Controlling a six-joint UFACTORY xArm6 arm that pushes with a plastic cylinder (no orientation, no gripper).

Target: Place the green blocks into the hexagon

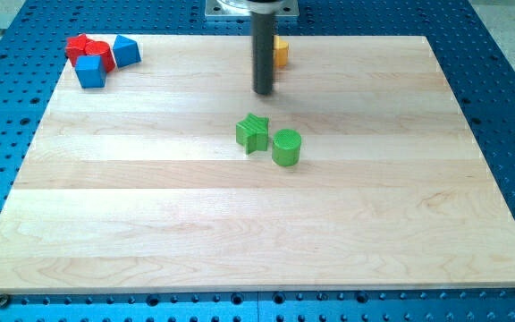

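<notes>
Sitting near the frame's centre, the green star (252,132) and green cylinder (286,147) nearly touch. My tip (264,92), fingerless, stands just behind them. Judging it, I circle behind them; no hexagon is discernible on the desk (150,224).

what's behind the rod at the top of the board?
A yellow block pokes out on the view's right of the rod; the rest is covered, so its shape is unclear. My tip sits behind the green star.
</notes>
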